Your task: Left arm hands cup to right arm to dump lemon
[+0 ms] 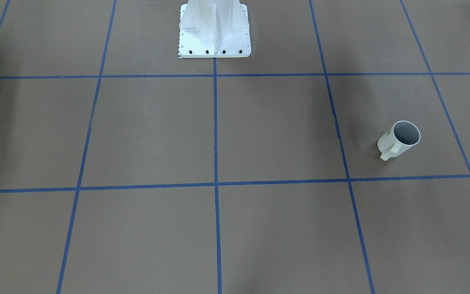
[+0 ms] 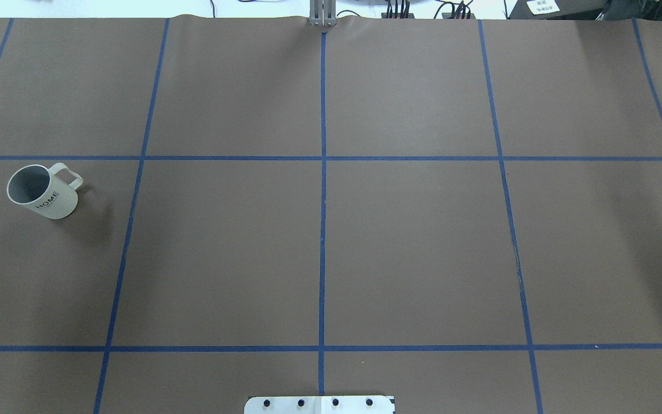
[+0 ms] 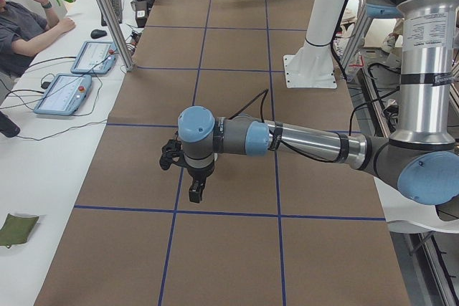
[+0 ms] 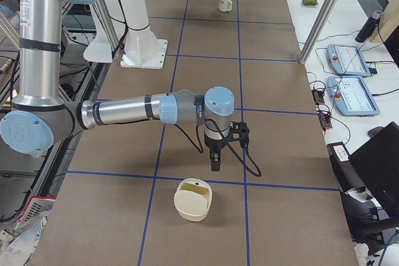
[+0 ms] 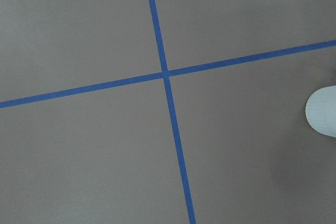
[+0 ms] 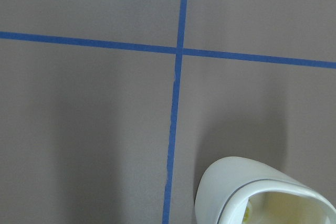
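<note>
The cup (image 2: 43, 192), a white mug lettered "HOME", stands upright on the brown table on the robot's left, with its handle toward the far side. It also shows in the front view (image 1: 399, 139) and far off in the right side view (image 4: 225, 3). Its inside looks grey, and no lemon shows. My left gripper (image 3: 195, 193) hangs high over the table and shows only in the left side view. My right gripper (image 4: 215, 163) hangs high at the other end. I cannot tell whether either is open. A white rounded edge (image 5: 323, 111) sits at the right of the left wrist view.
A cream tub (image 4: 193, 199) stands just in front of my right gripper and shows in the right wrist view (image 6: 252, 192). The white pedestal base (image 1: 214, 28) is at mid table. A side bench with tablets (image 4: 352, 79) and a seated person (image 3: 21, 23) border the table.
</note>
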Robot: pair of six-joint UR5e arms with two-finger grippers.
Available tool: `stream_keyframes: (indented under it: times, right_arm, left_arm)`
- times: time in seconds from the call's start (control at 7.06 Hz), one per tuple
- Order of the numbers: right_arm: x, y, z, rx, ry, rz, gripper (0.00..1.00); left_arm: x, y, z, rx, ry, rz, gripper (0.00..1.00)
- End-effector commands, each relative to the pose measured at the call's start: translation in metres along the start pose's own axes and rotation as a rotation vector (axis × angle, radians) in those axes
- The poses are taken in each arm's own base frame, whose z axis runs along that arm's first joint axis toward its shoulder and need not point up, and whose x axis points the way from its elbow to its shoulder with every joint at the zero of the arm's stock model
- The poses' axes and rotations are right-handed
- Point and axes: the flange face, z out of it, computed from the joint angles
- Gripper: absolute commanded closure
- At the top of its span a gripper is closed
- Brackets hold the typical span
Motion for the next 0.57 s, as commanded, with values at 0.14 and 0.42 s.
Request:
stream_keyframes:
  times: [0.14, 0.42]
  right_arm:
    - [0.0, 0.0, 0.0, 0.0, 0.0, 0.0, 0.0]
    - [-0.0016, -0.0003, 0.0013, -0.003, 0.0, -0.004, 0.0]
  left_arm:
    - [-0.0002, 0.0003, 0.0004, -0.001, 0.002, -0.001, 0.0]
    - [-0.0003, 0.0004, 0.0004, -0.001, 0.0, -0.001, 0.0]
